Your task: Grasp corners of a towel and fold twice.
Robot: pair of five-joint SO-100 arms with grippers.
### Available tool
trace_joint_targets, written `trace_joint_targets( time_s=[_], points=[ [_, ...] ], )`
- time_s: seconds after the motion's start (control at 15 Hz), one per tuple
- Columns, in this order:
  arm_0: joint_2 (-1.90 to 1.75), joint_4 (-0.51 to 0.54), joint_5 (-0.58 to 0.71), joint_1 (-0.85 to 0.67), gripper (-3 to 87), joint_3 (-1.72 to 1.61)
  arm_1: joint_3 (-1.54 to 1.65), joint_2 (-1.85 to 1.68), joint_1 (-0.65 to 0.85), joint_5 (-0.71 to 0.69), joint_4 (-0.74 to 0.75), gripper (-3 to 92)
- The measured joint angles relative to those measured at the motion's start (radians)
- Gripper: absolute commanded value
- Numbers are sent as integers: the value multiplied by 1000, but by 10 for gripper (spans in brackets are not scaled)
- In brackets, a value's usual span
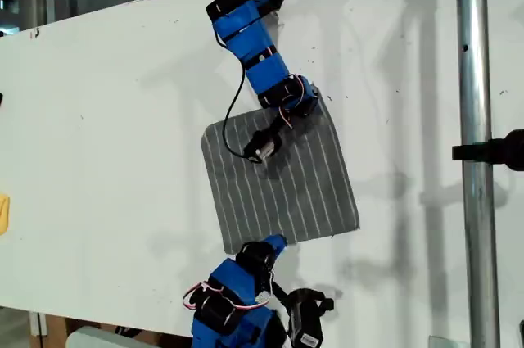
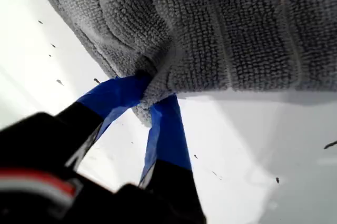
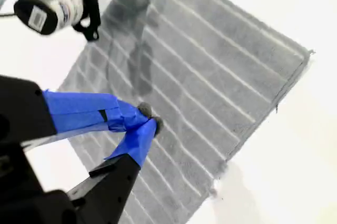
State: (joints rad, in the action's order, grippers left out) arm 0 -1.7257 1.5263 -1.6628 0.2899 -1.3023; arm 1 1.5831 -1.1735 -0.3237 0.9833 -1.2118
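Grey striped towel (image 1: 282,180) lying flat on the white table (image 1: 106,119), roughly mid-table in the exterior view, its stripes running from the near edge to the far edge; my first gripper (image 2: 150,95) reaches in from the top of the exterior view to the far corner (image 2: 145,110) on that view's right; its blue-taped jaws are closed on that corner, bunching the cloth between them; my second gripper (image 3: 147,124) comes from the bottom of the exterior view and meets the towel at its near edge, toward that view's left; its jaws are closed tip to tip, with a small tuft of cloth pinched there; the first arm's camera (image 3: 58,5) hangs above the towel's far part; a metal pole (image 1: 475,160) stands at the exterior view's right.
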Motion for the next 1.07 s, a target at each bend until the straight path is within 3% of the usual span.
trace_joint_targets(
  time_s=[0.13,0.4,0.67,1.07],
  points=[
    [-6,-26,204,23,189,41,0,0,0,0,0,-2],
    [-3,-31,393,37,262,43,0,0,0,0,0,-2],
    [225,-29,351,58,275,91,0,0,-2,0,0,-2],
    [560,-127,110,161,275,95,0,0,-2,3,0,-2]
  ],
)
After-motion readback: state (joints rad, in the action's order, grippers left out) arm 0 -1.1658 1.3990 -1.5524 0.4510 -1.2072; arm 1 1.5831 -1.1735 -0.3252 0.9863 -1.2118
